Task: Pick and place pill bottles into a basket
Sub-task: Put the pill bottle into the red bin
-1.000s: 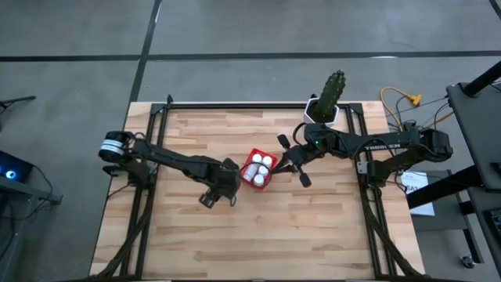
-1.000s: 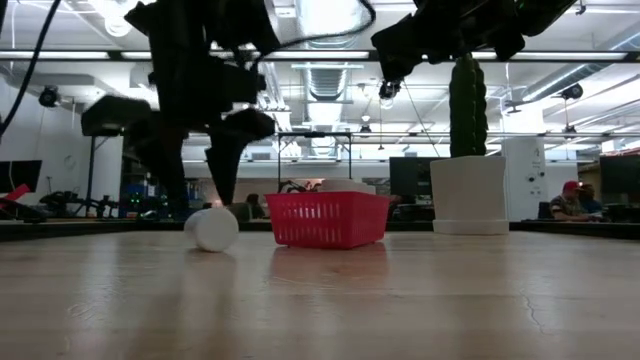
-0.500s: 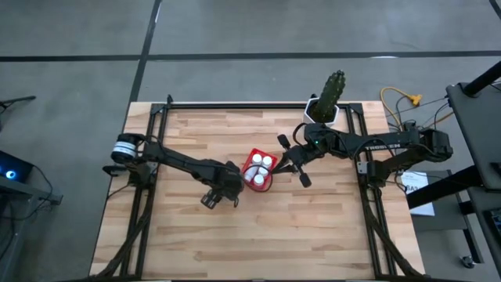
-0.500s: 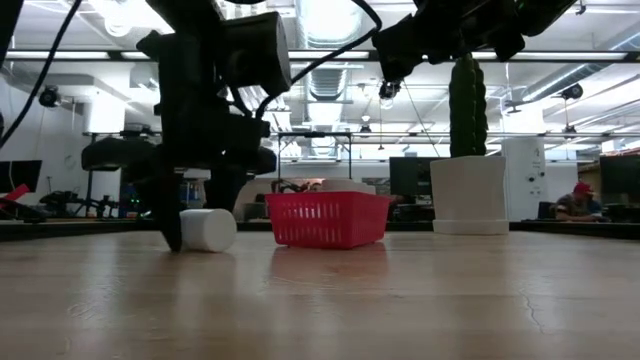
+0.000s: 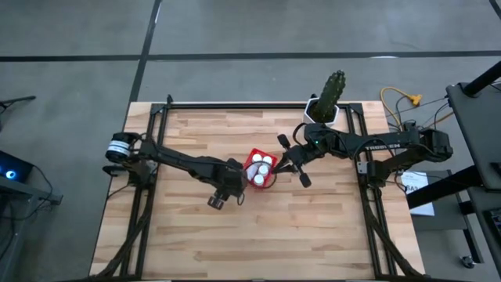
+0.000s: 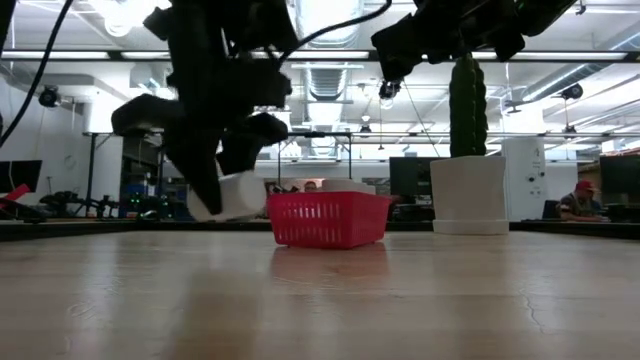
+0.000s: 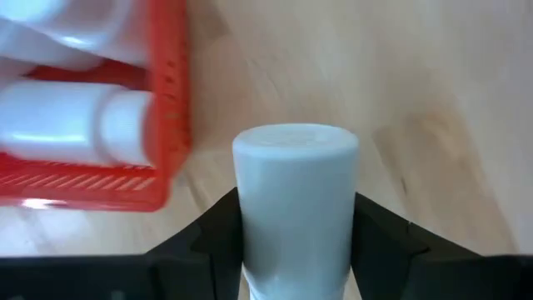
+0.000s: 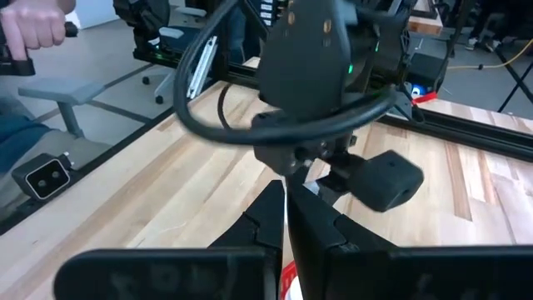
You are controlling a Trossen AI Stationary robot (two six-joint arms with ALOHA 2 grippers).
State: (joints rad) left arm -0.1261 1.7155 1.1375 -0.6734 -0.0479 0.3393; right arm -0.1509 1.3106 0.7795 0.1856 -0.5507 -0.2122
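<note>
The red basket (image 5: 248, 164) stands mid-table with several white pill bottles (image 5: 262, 163) lying in it; it also shows in the low view (image 6: 328, 220) and the left wrist view (image 7: 166, 125). My left gripper (image 5: 235, 189) is just left of the basket, shut on one more white pill bottle (image 6: 232, 197), which also shows in the left wrist view (image 7: 296, 192). My right gripper (image 5: 282, 166) hangs shut and empty above the table, just right of the basket. My left gripper pinches the pill bottle by its round side wall (image 7: 250, 225) between its two fingers (image 7: 379, 237), one on each side. The fingers come from above, slanting down. The bottle is lifted clear of the table and tilted (image 6: 232, 197), one flat end (image 7: 296, 137) pointing away from the wrist.
A white pot with a tall green cactus (image 5: 327, 98) stands at the table's far right edge and shows in the low view (image 6: 468, 190). Black frame rails run along the table's left and right sides. A person's hand (image 8: 33, 25) shows beyond the table.
The bottle lay on its side on the table left of the basket. My left gripper has come down over it, taken hold and gone up with it. The bottle now hangs tilted, clear of the table.
</note>
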